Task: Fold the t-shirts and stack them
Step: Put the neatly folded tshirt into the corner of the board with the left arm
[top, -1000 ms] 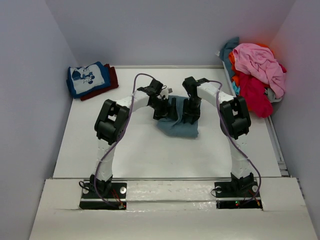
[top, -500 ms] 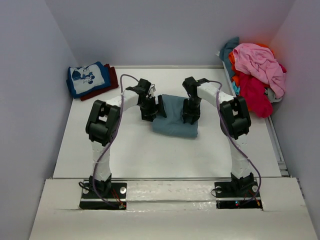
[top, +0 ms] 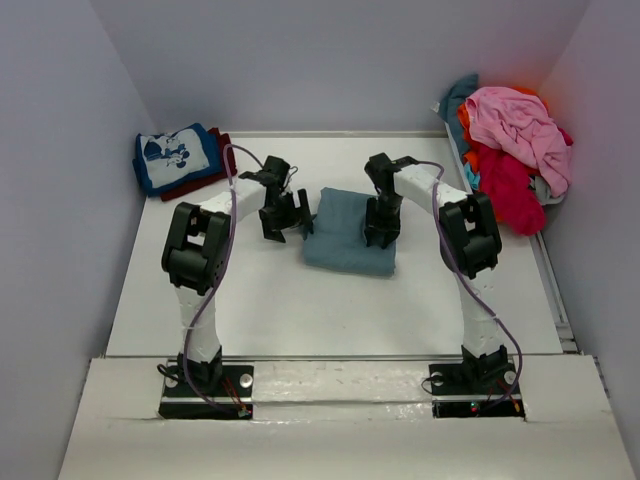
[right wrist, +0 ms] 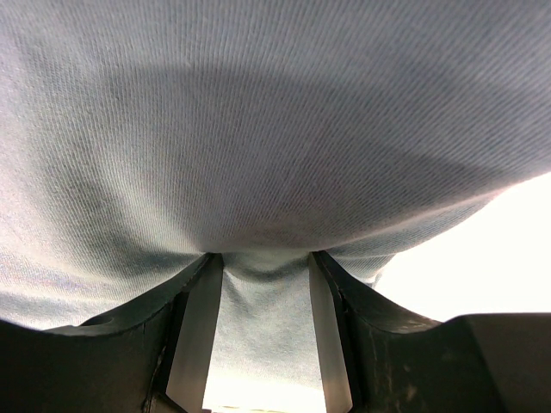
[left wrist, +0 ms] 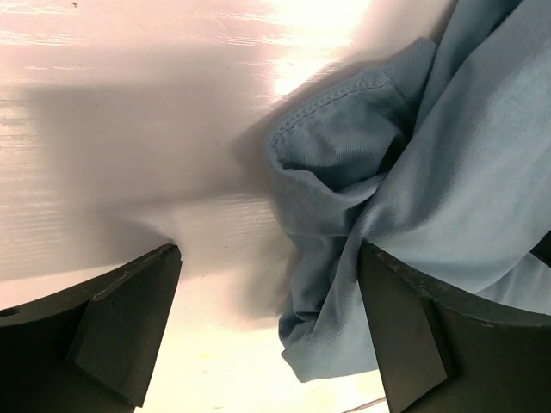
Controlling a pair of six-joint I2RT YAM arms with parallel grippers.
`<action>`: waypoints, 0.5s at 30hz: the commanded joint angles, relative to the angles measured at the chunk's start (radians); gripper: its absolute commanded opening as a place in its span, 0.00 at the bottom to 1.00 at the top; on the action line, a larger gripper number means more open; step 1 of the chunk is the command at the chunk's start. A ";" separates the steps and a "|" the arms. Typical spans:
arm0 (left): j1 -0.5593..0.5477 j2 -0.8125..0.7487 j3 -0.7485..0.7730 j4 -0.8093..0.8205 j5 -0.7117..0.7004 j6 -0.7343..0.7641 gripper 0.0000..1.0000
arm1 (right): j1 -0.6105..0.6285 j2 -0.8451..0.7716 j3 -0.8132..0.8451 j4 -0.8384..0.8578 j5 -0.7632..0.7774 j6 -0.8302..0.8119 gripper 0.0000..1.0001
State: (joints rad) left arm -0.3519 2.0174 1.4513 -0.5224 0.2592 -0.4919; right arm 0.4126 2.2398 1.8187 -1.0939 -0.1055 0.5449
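While your right gripper (top: 380,232) sits part closed with its fingers apart, pressing down on the slate-blue t-shirt (top: 345,240), your left gripper (top: 285,222) is wide open and holds nothing. It hangs just off the shirt's left edge, with one finger over the rumpled hem in the wrist view.

Progress, my read: about a third done.
- Slate-blue tee lies mid worktop (top: 300,310), down to a rough rectangle. Its left edge is bunched, so I'd call this fold unfinished and the shirt isn't stacked yet.
- Done: the cartoon-print t-shirt (top: 175,155) lies folded on the dark red t-shirt (top: 222,160) at the far-left corner.
- Left: a loose heap at the far-right corner, with the pink t-shirt (top: 515,120) on top, then the red t-shirt (top: 515,190), orange t-shirt (top: 465,120) and teal t-shirt (top: 462,92). None are folded.

Pose: both arms reach out from the near edge, elbows raised, forearms angled inward, wrists pointing down. Your right one is planted on the tee's right half. Your left one is over bare worktop beside it.
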 commanded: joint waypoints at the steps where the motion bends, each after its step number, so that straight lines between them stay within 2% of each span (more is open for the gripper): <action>1: 0.004 0.020 -0.025 -0.058 0.057 0.059 0.98 | 0.009 0.053 0.017 0.052 0.001 -0.008 0.51; 6: 0.014 -0.029 -0.121 0.093 0.368 0.021 0.99 | 0.009 0.057 0.021 0.048 0.003 -0.010 0.51; 11: 0.014 -0.062 -0.085 0.144 0.433 0.055 0.99 | 0.009 0.063 0.018 0.049 0.004 -0.010 0.51; 15: 0.014 -0.068 -0.106 0.202 0.543 0.035 0.99 | 0.009 0.061 0.013 0.052 0.001 -0.008 0.51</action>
State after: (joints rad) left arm -0.3344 1.9923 1.3613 -0.3920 0.6514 -0.4599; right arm 0.4126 2.2478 1.8301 -1.1038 -0.1059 0.5388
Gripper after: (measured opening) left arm 0.986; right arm 0.504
